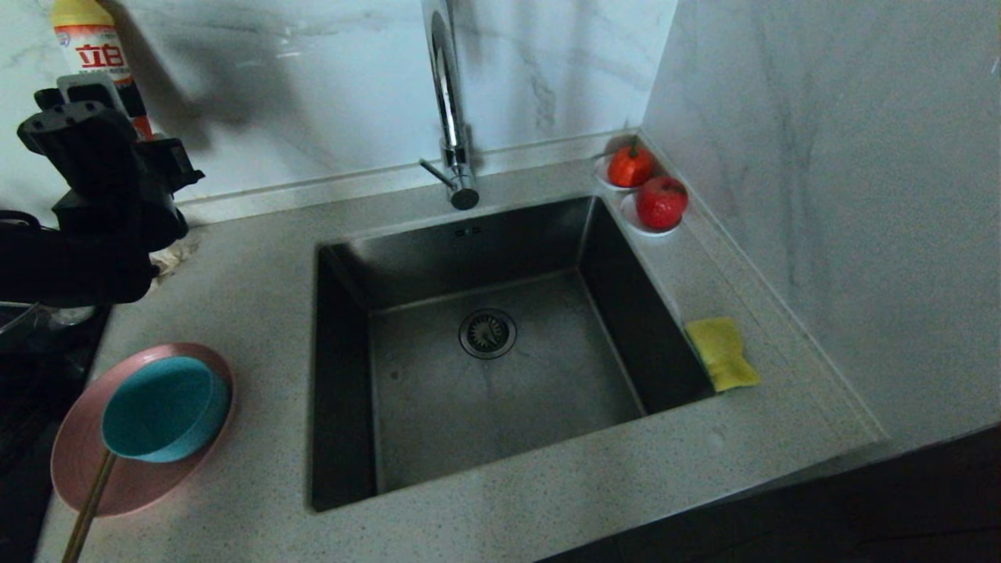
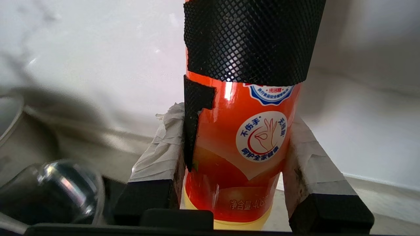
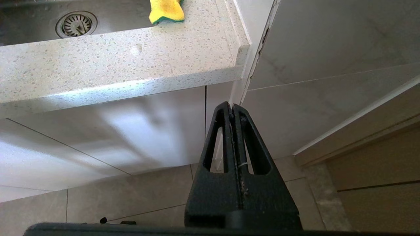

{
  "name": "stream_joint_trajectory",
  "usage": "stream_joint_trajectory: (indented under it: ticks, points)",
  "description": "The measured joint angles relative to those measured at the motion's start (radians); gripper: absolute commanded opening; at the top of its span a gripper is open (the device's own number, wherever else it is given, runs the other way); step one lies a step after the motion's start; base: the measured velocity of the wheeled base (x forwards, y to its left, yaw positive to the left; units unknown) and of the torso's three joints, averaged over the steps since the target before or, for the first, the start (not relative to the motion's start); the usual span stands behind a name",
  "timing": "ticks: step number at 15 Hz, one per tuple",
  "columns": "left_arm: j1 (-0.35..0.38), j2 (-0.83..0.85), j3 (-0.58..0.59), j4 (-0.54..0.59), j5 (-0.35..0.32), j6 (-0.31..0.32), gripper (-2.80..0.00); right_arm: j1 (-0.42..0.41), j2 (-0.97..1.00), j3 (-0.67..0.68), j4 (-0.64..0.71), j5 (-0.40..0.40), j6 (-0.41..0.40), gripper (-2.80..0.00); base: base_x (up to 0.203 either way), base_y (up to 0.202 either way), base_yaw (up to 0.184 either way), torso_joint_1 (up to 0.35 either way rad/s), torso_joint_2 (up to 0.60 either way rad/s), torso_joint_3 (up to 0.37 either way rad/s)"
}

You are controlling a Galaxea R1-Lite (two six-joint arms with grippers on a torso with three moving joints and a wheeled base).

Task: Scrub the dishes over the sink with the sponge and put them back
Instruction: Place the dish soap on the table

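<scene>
My left gripper (image 1: 98, 98) is at the back left of the counter, shut on an orange detergent bottle (image 2: 242, 141) with a black mesh band; its taped fingers (image 2: 160, 147) press both sides. The pink plate (image 1: 78, 461) lies at the front left with the teal bowl (image 1: 164, 407) in it and chopsticks (image 1: 90, 500) leaning out over its near rim. The yellow sponge (image 1: 721, 352) lies on the counter right of the sink (image 1: 547, 391). My right gripper (image 3: 232, 106) hangs shut and empty below the counter edge.
A tall chrome faucet (image 1: 447, 102) stands behind the basin. Two red fruits (image 1: 661, 202) on small white saucers sit in the back right corner. A paper wad (image 1: 176, 254) and a clear glass cup (image 2: 62, 190) lie near my left arm. Walls close the back and right.
</scene>
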Motion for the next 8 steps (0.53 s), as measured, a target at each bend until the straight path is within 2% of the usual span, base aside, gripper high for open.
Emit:
stream_joint_trajectory:
  ticks: [3,8]
  points:
    - [-0.001,0.046,-0.065,-0.008,0.062,-0.001,-2.80,0.000,0.000,0.000,0.000,0.000,0.000,-2.80,0.000,0.000,0.000,0.000,0.00,0.000]
    - [-0.011,0.102,-0.082,-0.042,0.090,-0.036,-2.80,0.000,0.000,0.000,0.000,0.000,0.000,-2.80,0.000,0.000,0.000,0.000,0.00,0.000]
